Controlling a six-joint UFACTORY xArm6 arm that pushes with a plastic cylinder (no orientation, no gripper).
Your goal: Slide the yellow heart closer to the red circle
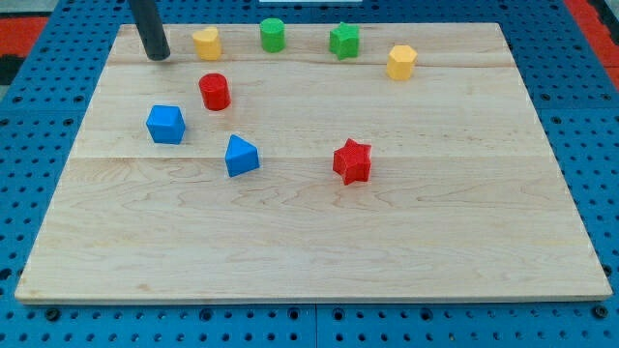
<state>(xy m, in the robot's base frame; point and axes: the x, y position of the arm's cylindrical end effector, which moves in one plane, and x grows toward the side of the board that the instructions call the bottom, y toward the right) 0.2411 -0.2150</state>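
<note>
The yellow heart (206, 43) lies near the view's top left on the wooden board (309, 242). The red circle (214, 92) stands just below it, a short gap apart. My tip (158, 56) is down on the board to the left of the yellow heart, a small gap away, and up-left of the red circle.
A green circle (273, 35), a green star (343, 41) and a yellow hexagon (401, 62) line the top. A blue cube (165, 124) and a blue triangle (241, 156) sit at the left. A red star (352, 161) is near the middle.
</note>
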